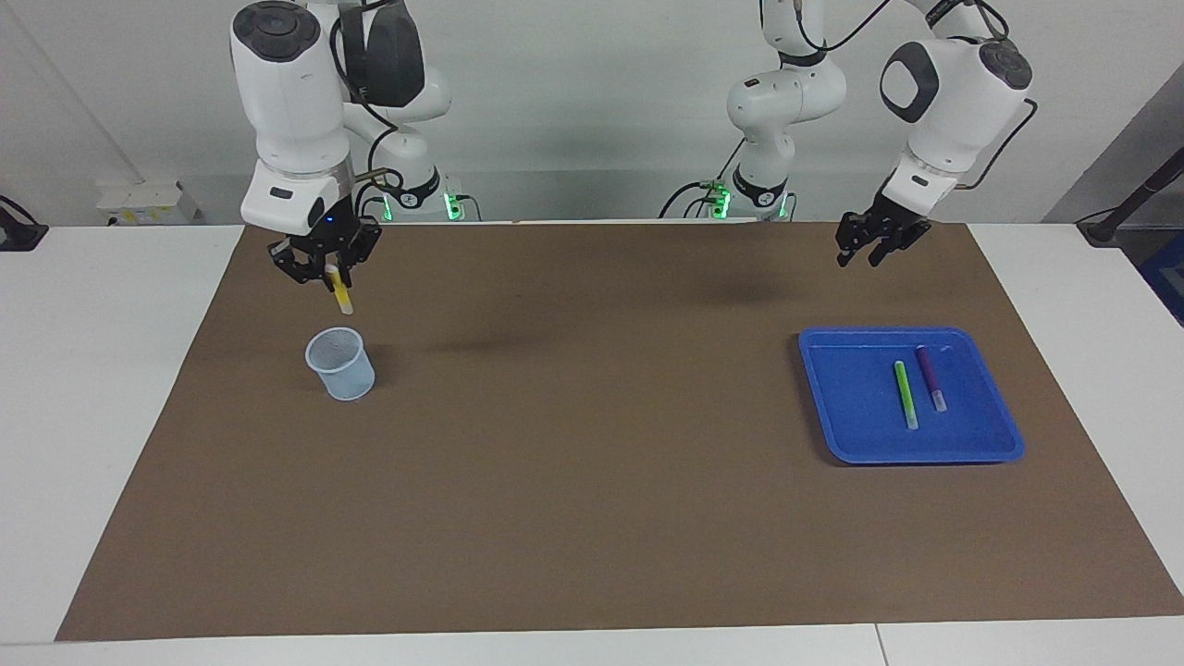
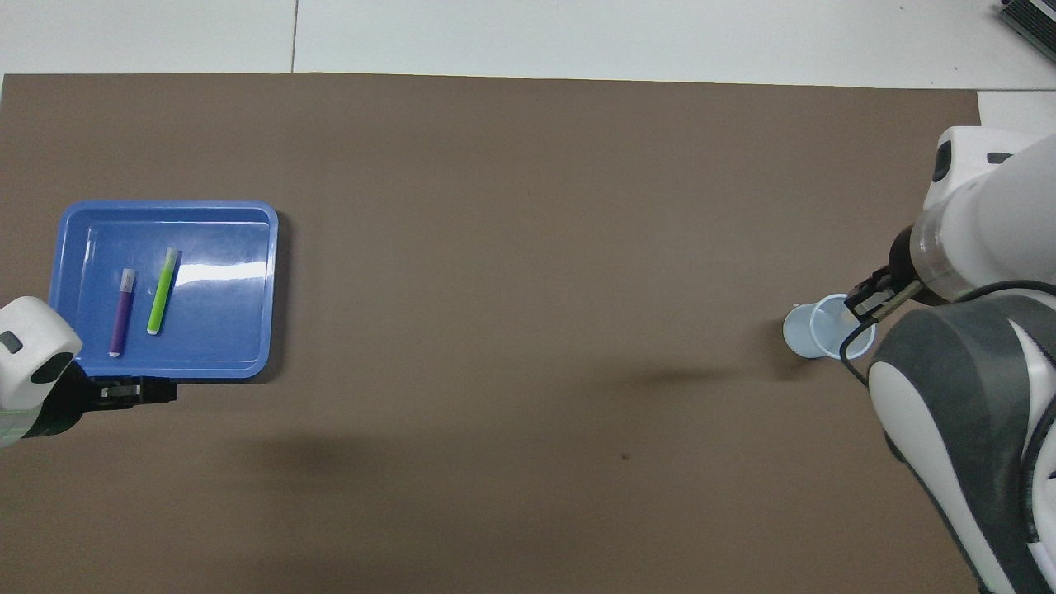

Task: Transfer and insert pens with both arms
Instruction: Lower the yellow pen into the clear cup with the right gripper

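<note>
The right gripper (image 1: pixel 326 270), largely hidden by its own arm from overhead, grips the yellow pen (image 1: pixel 342 292) hanging above the clear cup (image 1: pixel 341 363), while the left gripper (image 1: pixel 869 242), fingers parted, waits over the mat beside the blue tray (image 1: pixel 832 407) holding the green pen (image 1: pixel 906 394) and purple pen (image 1: pixel 931 377).

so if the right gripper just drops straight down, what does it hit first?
Likely the cup. The right gripper holds the yellow pen tip-down just above the rim, though depth makes exact alignment uncertain.
</note>
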`<state>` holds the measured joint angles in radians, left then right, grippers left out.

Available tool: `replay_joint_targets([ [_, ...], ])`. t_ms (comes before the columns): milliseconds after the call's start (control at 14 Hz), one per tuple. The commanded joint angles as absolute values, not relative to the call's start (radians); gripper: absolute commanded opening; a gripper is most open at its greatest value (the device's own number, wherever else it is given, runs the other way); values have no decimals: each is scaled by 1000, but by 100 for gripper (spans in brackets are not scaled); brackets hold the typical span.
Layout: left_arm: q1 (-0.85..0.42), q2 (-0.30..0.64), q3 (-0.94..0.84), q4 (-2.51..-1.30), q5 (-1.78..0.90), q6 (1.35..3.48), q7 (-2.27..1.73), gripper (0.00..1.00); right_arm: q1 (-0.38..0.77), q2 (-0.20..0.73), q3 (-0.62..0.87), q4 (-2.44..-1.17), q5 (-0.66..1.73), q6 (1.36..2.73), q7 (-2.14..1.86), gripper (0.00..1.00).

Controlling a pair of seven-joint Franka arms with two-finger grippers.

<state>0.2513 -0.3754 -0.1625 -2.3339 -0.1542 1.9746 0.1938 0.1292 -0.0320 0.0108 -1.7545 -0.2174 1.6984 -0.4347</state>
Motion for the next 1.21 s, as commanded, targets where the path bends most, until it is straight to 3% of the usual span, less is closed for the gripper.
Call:
replay_joint_targets([
  [0, 297, -319, -173, -2330, -94, 2054, 303, 57, 74, -63, 21, -1827, -244, 1759, -480, 0],
  [571, 321, -65, -172, -2260, -37, 2239, 367, 57, 11, -55, 21, -2035, -166, 2000, -396, 0],
  [929, 331, 43, -169, -2208, -38, 2342, 359, 59, -28, -11, 21, -2121, -152, 2129, -361, 0],
  [1143, 334, 124, -169, -2175, -38, 2417, 357, 60, -29, -11, 21, -2158, -149, 2154, -330, 0],
])
